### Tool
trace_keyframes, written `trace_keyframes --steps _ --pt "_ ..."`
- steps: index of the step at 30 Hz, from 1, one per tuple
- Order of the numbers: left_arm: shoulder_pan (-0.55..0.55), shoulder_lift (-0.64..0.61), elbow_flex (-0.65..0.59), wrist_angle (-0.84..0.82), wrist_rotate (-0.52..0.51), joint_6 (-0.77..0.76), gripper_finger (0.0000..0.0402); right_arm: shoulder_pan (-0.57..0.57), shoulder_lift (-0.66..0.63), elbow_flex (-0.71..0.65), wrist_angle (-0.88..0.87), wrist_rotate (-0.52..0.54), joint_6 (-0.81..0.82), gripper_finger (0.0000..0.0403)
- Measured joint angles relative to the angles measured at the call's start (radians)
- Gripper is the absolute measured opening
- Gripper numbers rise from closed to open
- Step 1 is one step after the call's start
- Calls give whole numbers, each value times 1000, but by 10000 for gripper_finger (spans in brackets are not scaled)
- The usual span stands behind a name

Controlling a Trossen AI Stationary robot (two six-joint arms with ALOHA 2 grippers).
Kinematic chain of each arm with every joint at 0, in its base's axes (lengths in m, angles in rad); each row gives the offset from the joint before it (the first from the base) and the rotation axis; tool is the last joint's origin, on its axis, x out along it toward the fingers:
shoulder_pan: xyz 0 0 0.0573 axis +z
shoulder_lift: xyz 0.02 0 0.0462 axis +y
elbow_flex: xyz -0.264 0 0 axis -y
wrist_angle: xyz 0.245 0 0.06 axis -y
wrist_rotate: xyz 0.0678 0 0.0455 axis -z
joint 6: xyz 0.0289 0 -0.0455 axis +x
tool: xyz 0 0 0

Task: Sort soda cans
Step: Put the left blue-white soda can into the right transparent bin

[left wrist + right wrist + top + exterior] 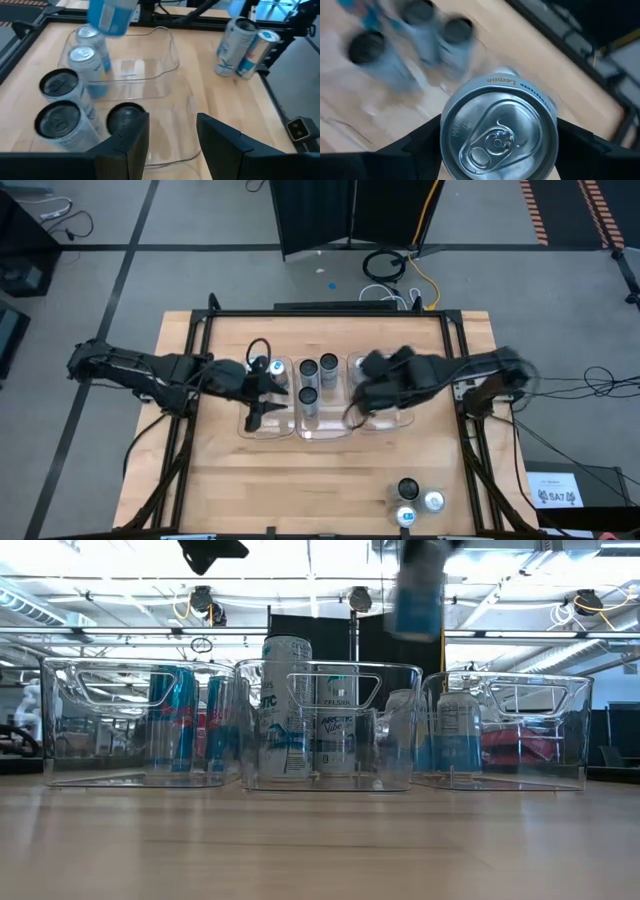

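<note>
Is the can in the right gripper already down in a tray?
No. The right gripper holds the can in the air, above the trays.

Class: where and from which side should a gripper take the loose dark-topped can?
Likely grip the dark-topped can by its side wall, from above on the side facing the trays: it stands upright, and the silver-topped can and blue-topped can crowd its other side.
</note>
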Motion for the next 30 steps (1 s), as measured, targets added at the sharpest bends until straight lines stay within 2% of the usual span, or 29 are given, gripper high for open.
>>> trace_keyframes --steps 3,6,11,19,25,30 --pt "45 0 0 -5 19 14 173 -25 -140 -207 64 -51 45 281" --pt "83 0 0 0 21 34 173 -55 -240 -389 241 -114 50 281" --pt "158 0 0 3 87 84 173 -100 -279 -570 407 -189 24 281" --pt "243 -2 -17 32 125 103 173 -143 -169 -596 454 -221 -51 281" --pt "261 -70 -152 165 128 74 173 -166 -102 -596 513 -248 -89 290" --pt "262 -169 -253 186 128 51 173 -172 -52 -596 546 -246 -87 300"
